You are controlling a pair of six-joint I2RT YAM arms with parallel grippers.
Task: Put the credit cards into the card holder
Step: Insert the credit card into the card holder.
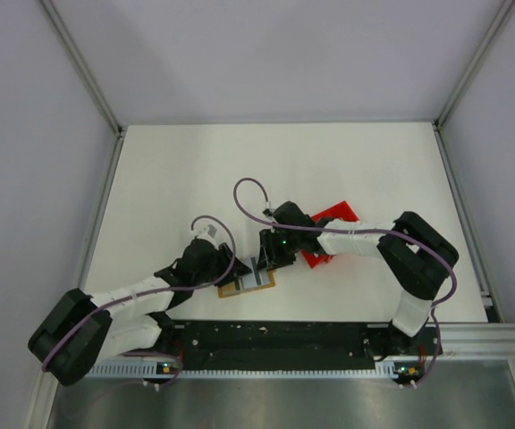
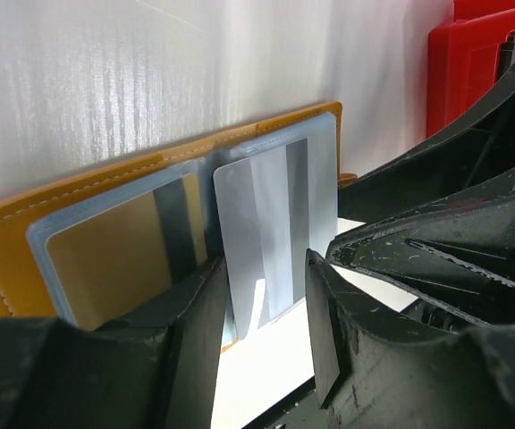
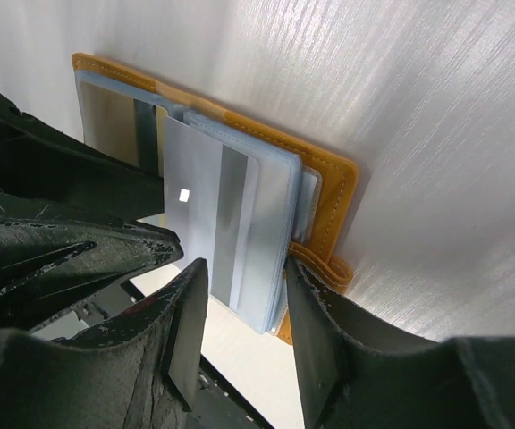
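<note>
The card holder (image 1: 231, 290) lies open on the table near the front edge, orange with clear sleeves (image 2: 79, 201) (image 3: 333, 192). A grey-white credit card (image 2: 257, 223) (image 3: 208, 214) (image 1: 256, 274) with a dark stripe rests on its right-hand sleeves, its near end lying within the holder's near edge. My left gripper (image 2: 262, 313) (image 1: 231, 271) stands open with that near end between its fingers, a gap showing on the right. My right gripper (image 3: 244, 299) (image 1: 271, 264) is open too, straddling card and sleeve stack; its right finger (image 3: 316, 308) is against the holder's tab edge.
A red raised-rim tray (image 1: 329, 234) (image 2: 472, 63) stands just right of the holder, under the right arm. The two grippers sit close together over the holder. The black front rail (image 1: 275, 335) runs just in front of the holder's near edge.
</note>
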